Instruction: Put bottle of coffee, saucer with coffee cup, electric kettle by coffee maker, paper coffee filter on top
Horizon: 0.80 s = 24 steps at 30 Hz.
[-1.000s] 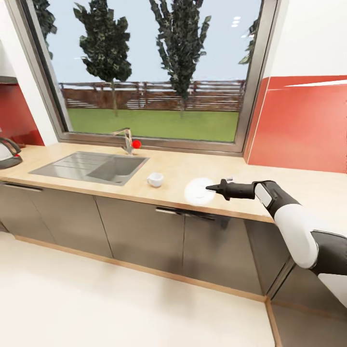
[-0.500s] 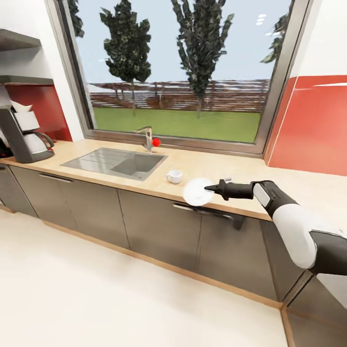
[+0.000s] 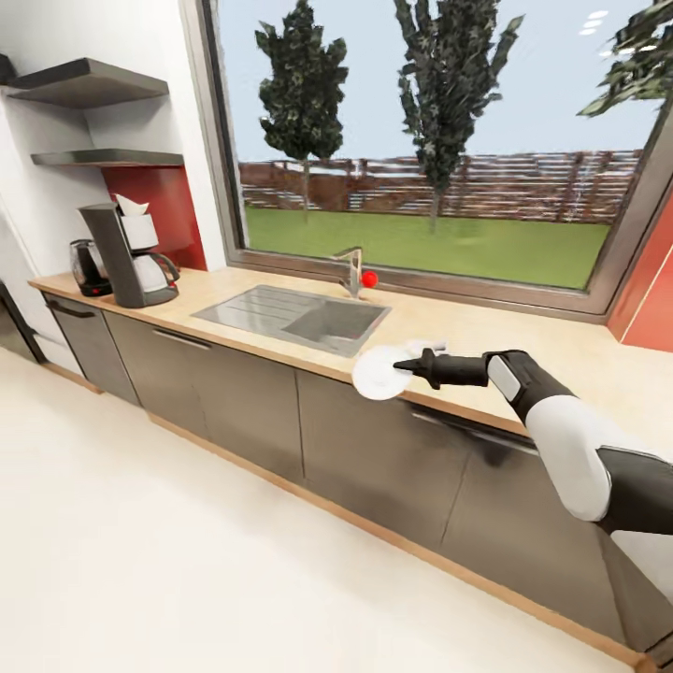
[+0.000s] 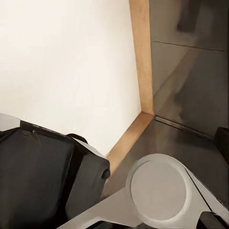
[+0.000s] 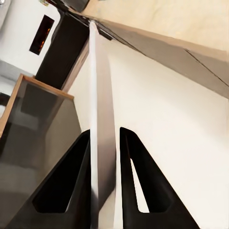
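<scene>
Head view. Item: saucer (image 3: 378, 373), white, round, flat, carried edge-on to the right claw (image 3: 400, 365), which grips it by the rim. It hangs in front of the surface (image 3: 523, 341) edge, over the grey cabinet fronts, just right of the sink (image 3: 297, 318). Coffee maker (image 3: 129, 254): far left on the same surface, under two wall shelves, with a white paper filter showing at its top. Kettle (image 3: 86, 266): just behind and to the left of the coffee maker, close against it. Tap with red knob (image 3: 355, 272): at the window side of the sink. Cup: small pale shape just behind the claw, too hidden to confirm.

Left wrist view. Pale floor, a wooden plinth strip and grey cabinet panels; parts of the robot's own body in the foreground. Left claw: state cannot be told.

Right wrist view. Saucer (image 5: 102, 143) seen on edge as a thin pale blade between the two dark fingers (image 5: 132, 176), both pressed to its faces; claw clenched on it.

Handling judgement: light, rigid, glazed and likely slippery, breakable if dropped on the hard floor. A rim pinch holds little area, so it may pivot; best kept level and set down flat beside the coffee maker before letting go.
</scene>
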{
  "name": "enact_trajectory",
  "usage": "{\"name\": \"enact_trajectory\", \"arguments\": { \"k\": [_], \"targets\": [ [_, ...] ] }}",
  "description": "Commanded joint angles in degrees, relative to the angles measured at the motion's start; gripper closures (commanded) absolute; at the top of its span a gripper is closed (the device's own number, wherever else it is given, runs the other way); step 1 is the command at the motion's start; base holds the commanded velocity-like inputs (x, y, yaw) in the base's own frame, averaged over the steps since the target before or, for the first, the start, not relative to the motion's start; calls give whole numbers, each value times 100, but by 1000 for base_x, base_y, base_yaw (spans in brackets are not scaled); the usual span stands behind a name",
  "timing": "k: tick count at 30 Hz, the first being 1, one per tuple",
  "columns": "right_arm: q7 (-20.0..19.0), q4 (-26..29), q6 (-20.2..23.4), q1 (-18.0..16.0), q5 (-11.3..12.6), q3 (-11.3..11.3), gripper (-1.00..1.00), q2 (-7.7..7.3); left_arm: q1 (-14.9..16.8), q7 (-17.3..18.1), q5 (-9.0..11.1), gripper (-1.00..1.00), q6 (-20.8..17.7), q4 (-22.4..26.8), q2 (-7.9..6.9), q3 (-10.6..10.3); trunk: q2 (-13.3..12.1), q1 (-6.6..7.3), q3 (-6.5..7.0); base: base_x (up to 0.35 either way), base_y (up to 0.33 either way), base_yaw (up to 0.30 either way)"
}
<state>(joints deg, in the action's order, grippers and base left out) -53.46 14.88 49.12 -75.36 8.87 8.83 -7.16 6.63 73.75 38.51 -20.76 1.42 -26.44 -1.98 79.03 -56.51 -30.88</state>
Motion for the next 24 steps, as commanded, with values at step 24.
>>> {"name": "enact_trajectory", "arguments": {
  "k": [24],
  "targets": [
    [412,-19,114,-5,940,22,100,107,5,17,25,-100,-67,-2,-1,-24,4,-2,-6,223,245,105]
  ]
}}
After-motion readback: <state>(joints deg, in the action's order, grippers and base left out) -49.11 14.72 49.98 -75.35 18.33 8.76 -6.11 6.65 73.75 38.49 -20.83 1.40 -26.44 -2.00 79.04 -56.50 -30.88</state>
